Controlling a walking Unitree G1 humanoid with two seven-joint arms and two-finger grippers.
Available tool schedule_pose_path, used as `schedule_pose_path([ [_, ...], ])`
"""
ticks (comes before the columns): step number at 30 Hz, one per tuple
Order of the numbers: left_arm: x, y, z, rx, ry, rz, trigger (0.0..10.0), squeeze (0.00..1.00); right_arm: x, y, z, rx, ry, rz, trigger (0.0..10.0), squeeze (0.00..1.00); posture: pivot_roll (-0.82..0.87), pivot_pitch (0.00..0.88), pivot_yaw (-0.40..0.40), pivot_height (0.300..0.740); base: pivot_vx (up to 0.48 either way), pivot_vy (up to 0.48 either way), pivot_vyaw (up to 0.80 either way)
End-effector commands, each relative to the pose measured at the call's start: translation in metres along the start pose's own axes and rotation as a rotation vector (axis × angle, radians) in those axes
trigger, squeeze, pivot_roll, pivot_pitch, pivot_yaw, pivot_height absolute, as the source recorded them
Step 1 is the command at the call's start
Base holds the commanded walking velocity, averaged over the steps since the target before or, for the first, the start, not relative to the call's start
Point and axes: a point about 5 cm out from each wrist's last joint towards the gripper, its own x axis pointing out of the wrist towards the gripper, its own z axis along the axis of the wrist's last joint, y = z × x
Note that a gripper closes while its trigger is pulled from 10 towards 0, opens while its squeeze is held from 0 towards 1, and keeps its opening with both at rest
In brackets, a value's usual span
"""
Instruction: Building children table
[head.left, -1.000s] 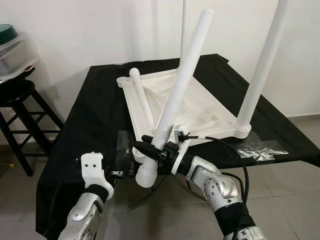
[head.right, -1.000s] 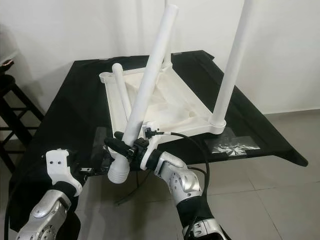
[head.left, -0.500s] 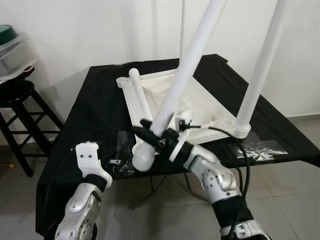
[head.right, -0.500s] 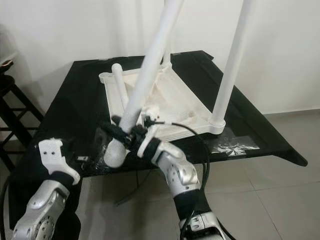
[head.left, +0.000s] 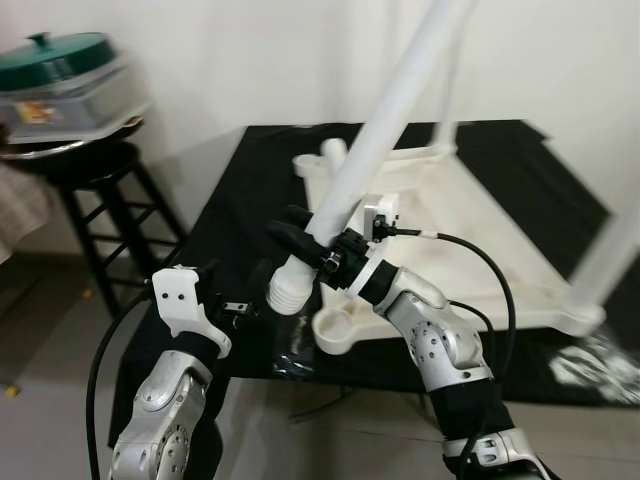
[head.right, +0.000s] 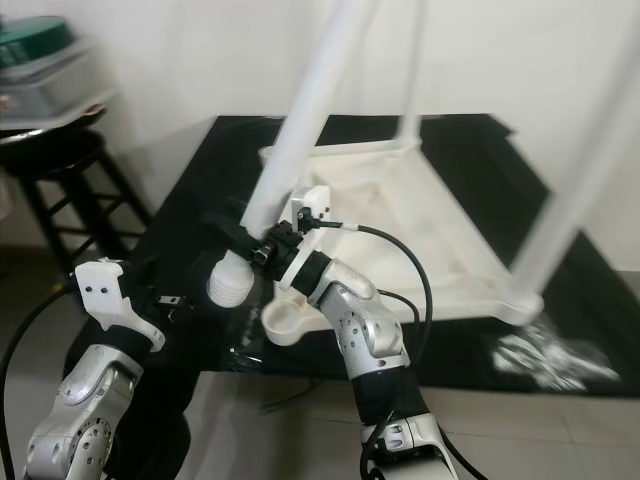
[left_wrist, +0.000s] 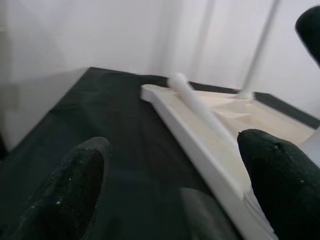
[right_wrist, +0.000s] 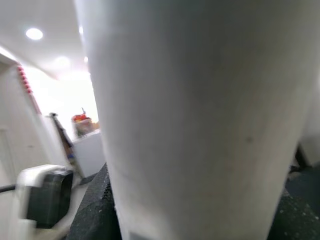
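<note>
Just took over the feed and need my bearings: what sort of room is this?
Probably a room in a home, used as a makeshift assembly spot: plain white walls, a tiled floor, a black-draped table bearing the upturned white children's tabletop, and a black wooden stool holding a green-lidded container.

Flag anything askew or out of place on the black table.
One white plastic leg lies loose across the upturned white tabletop rather than standing in a socket. The right tool holds another white leg tilted, its ribbed end to the left of the empty corner socket.
</note>
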Motion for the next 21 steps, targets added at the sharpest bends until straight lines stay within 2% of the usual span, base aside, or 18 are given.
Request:
schedule_pose_path([
  [1,0.003,-0.008,-0.002,-0.010,0.010,-0.033,10.0,0.00,-0.002,-0.001,0.007,-0.013,-0.024,0.002,10.0,0.00,-0.03,0.000,0.034,0.740,0.307,0.000,0.00],
  [8,0.000,-0.008,-0.003,-0.014,0.021,-0.045,10.0,0.00,-0.001,0.004,0.010,-0.014,-0.041,0.041,10.0,0.00,-0.03,0.000,0.034,0.740,0.313,0.000,0.00],
  [12,-0.001,-0.010,-0.010,-0.023,0.071,-0.043,10.0,0.00,-0.006,0.011,0.007,-0.030,0.017,0.130,10.0,0.00,-0.03,0.000,0.037,0.740,0.000,0.000,0.00],
  [14,-0.004,-0.008,-0.017,0.008,0.111,-0.023,10.0,0.00,-0.015,0.017,0.007,-0.047,0.079,0.248,10.0,0.00,-0.03,0.000,0.040,0.740,0.000,0.000,0.00],
  [16,-0.004,-0.008,-0.017,0.008,0.111,-0.023,10.0,0.00,-0.015,0.017,0.007,-0.047,0.079,0.248,10.0,0.00,-0.03,0.000,0.040,0.740,0.000,0.000,0.00],
  [17,-0.005,-0.006,-0.020,0.027,0.128,-0.012,10.0,0.00,-0.020,0.020,0.007,-0.050,0.108,0.303,10.0,0.00,-0.03,0.000,0.040,0.740,0.000,0.000,0.00],
  [19,-0.012,0.003,-0.029,0.109,0.182,0.053,10.0,0.00,-0.037,0.023,0.005,-0.073,0.243,0.460,10.0,0.00,-0.03,0.000,0.036,0.740,0.000,0.000,0.00],
  [21,-0.012,0.003,-0.029,0.109,0.182,0.053,10.0,0.00,-0.037,0.023,0.005,-0.073,0.243,0.460,10.0,0.00,-0.03,0.000,0.036,0.740,0.000,0.000,0.00],
])
